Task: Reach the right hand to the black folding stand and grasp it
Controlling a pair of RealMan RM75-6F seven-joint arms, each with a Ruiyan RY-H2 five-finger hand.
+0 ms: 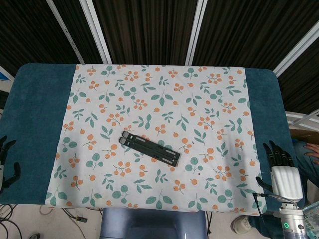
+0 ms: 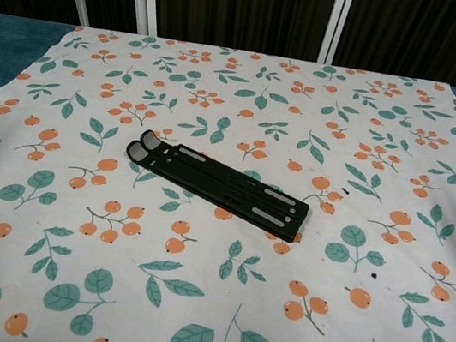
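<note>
The black folding stand [image 1: 150, 148] lies flat and folded on the floral cloth, slanting from upper left to lower right; the chest view shows the stand [image 2: 217, 184] near the middle of the cloth. My right hand [image 1: 282, 171] hovers at the table's right front corner, far right of the stand, fingers spread and holding nothing. My left hand [image 1: 6, 162] shows only partly at the left edge of the head view, fingers apart and empty. Neither hand appears in the chest view.
A white cloth with orange fruit and green leaves [image 1: 159, 94] covers the teal table [image 1: 37, 114]. Dark slatted panels with white bars [image 1: 149, 30] stand behind the table. A person's hand [image 1: 313, 151] shows at the far right edge.
</note>
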